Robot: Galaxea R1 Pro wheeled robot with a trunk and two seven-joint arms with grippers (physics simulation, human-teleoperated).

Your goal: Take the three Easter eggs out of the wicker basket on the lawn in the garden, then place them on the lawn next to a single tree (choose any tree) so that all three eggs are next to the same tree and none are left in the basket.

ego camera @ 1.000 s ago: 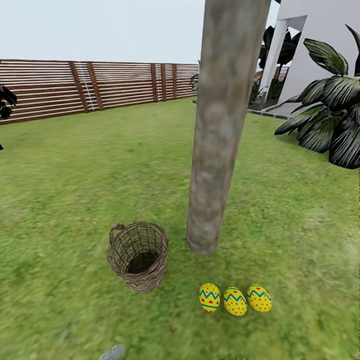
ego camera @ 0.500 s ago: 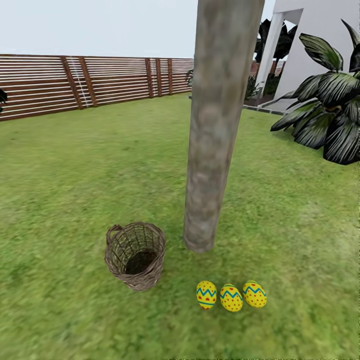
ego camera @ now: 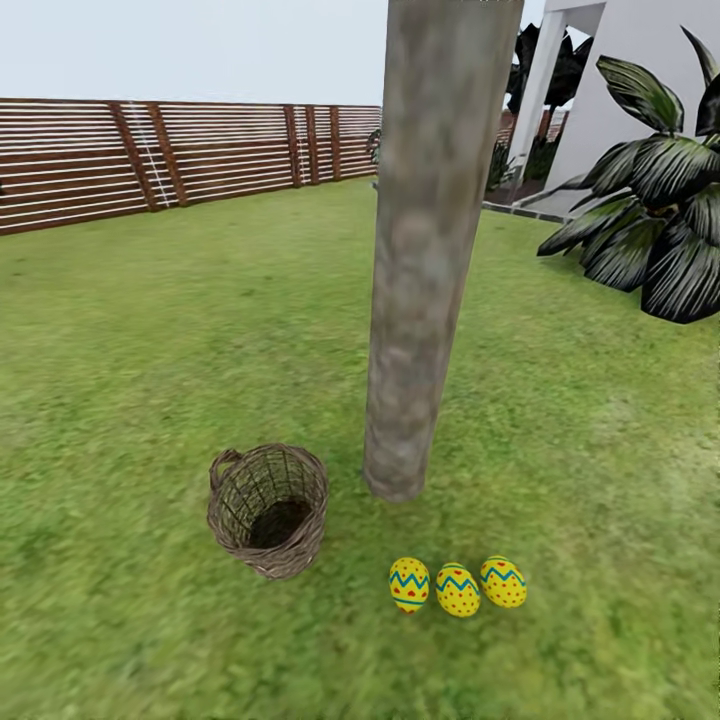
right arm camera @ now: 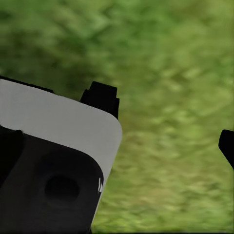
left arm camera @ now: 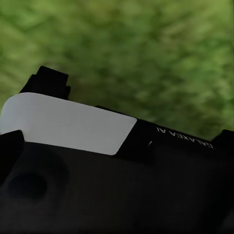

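My left gripper (left arm camera: 131, 126) showed in the left wrist view as dark housing with a white panel, and only finger stubs poked up at either side of it, over blurred grass. I could not tell from that whether it was spread or closed. My right gripper (right arm camera: 165, 122) showed in the right wrist view with one black finger (right arm camera: 102, 97) beside the white panel and the other at the frame's right edge, a wide band of grass between them. It was spread and gripped nothing.

In the head view the three Easter eggs (ego camera: 457, 587) lay in a short row on the lawn (ego camera: 150, 330), in the lower centre of the frame. The left one stood more upright and the right one leaned. Neighbours looked to be touching or almost so. They sat just in front of the base of the tree (ego camera: 425, 250), whose mottled grey-brown trunk rose through the middle and out the top of the frame.

The wicker basket (ego camera: 268, 510) stood to the left of the trunk base, near it but apart, tipped slightly toward me, its dark inside holding no egg.

Further off, a slatted wooden fence (ego camera: 150, 155) ran across the upper left. A dark broad-leaved plant (ego camera: 650, 220) and a white building (ego camera: 620, 90) filled the upper right.
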